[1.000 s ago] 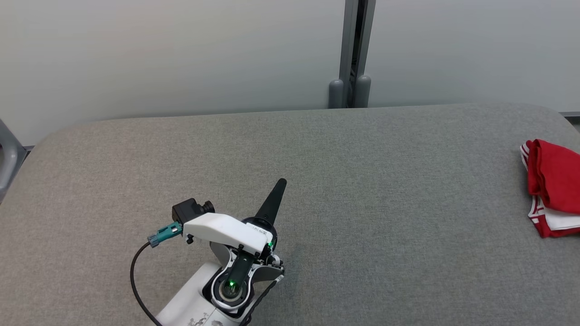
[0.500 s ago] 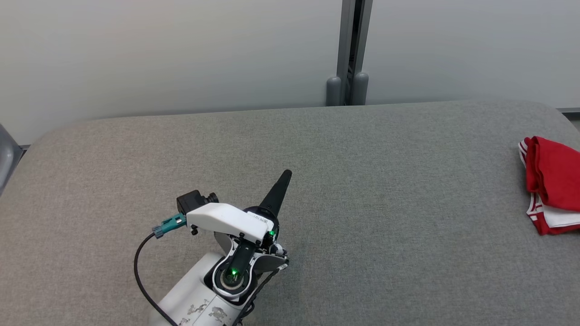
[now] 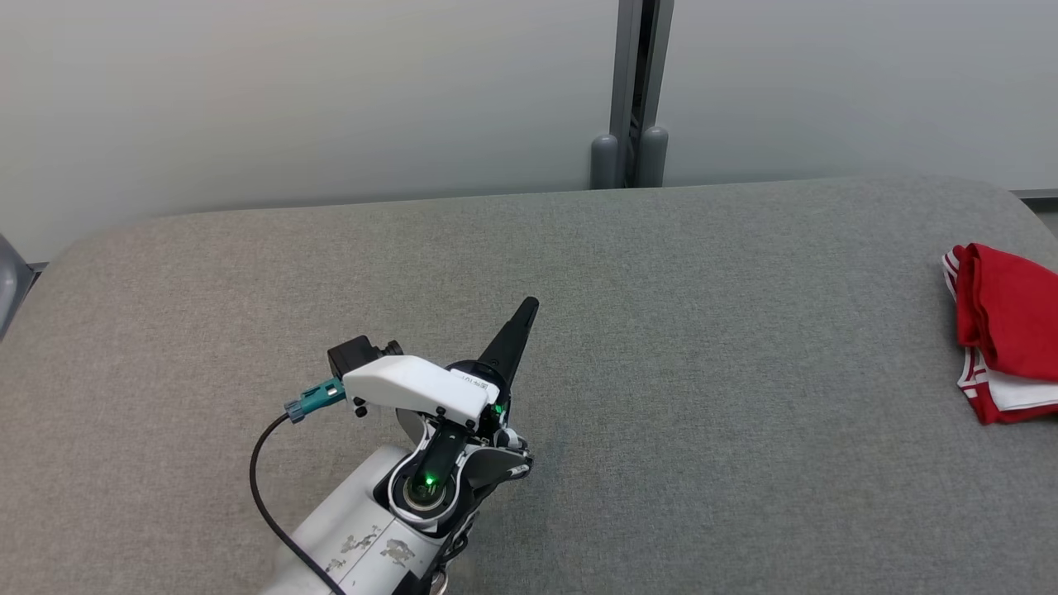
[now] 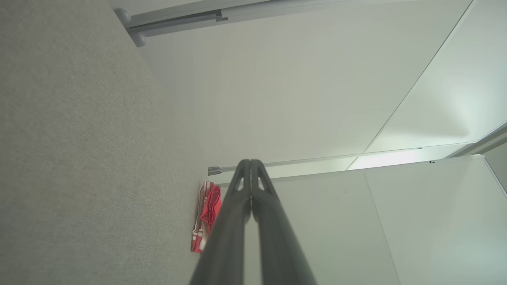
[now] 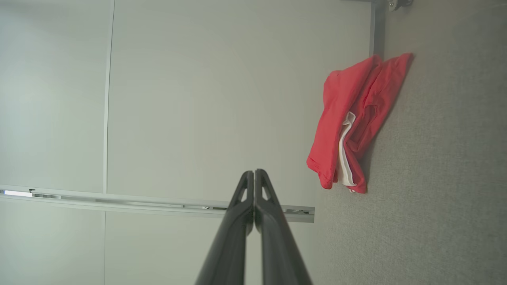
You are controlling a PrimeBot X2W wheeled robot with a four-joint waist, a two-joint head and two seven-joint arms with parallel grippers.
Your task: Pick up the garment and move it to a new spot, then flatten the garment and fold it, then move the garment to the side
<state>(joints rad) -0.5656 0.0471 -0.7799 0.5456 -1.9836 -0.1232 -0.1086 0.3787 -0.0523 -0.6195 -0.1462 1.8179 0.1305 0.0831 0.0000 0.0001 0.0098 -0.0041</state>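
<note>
Left pincer [image 3: 526, 311] is pressed together and holds nothing. It stands over bare counter [image 3: 702, 347], nearer the robot than the grey post [image 3: 632, 83] and to the post's left. Right pincer [image 5: 254, 172] is likewise pressed together and empty.

Change: over the last second the whole head view has slid, post and counter edge alike, so the camera has moved. Allowing for that, the left pincer has advanced slightly toward the post and to the right. Neither pincer has opened.

Meaning for the task: the garment [image 3: 1004, 318], red with white striped trim, lies folded on the counter well to the post's right, near the counter's end, well apart from both pincers. No grasp is in hand. Judged from this layout, either the garment has already been set aside or it has not yet been picked up; the frames do not settle which.

Limits of view: the head view cuts off the garment's right part. How neatly it is folded cannot be made out.
</note>
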